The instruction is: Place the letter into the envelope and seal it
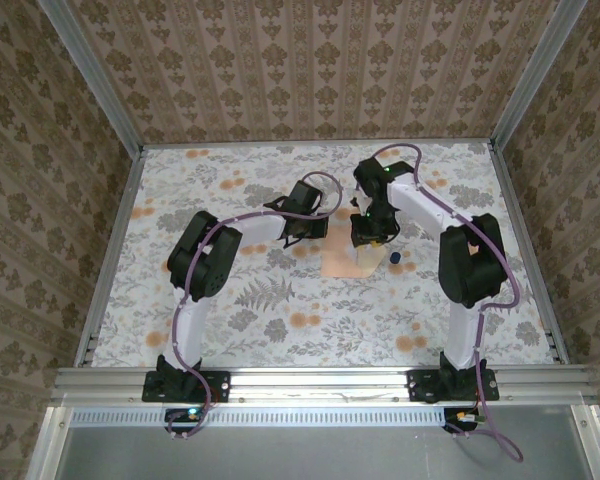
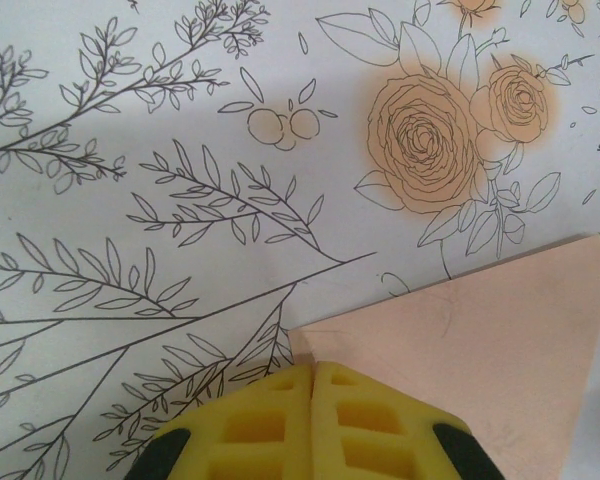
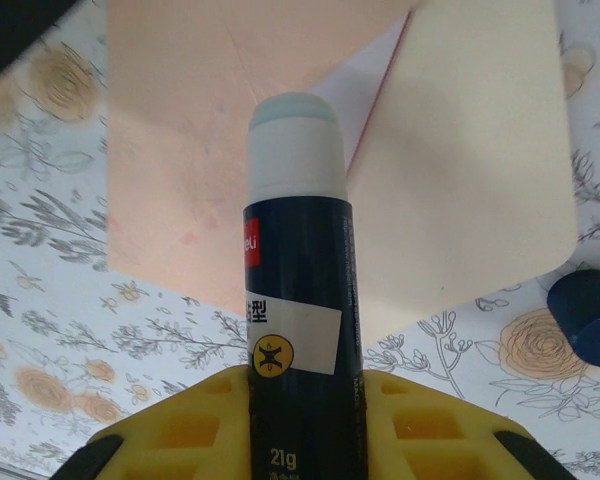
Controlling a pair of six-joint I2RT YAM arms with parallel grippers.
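- Jaws of your right gripper [image 3: 300, 385] are clamped on the dark barrel of a glue stick [image 3: 295, 250]. Its cap is off and its pale tip points out over the envelope [image 3: 180, 150].
- That hold makes sense: the tip sits by the seam where the open flap [image 3: 470, 180] meets the body, so you look to be at the gluing step, ahead of sealing.
- A white sliver with a red edge, the letter [image 3: 375, 85], peeks from the mouth between body and flap. I judge it already tucked inside.
- Jaws of your left gripper [image 2: 312, 385] are pressed together with nothing between them, their tips at a corner of the envelope. Whether they touch the paper I cannot tell. They are probably there to pin it against sliding under the glue's drag.
- The blue cap [image 3: 588, 315] lies on the counter just beside the flap's corner.
- The counter [image 2: 130, 120] wears a white cloth printed with line-drawn leaves and orange roses. Thin paper may slip on it, so press lightly.
- Around it stand wallpapered walls [image 1: 300, 60], with an aluminium rail [image 1: 320, 382] at the near edge where both arms are bolted.
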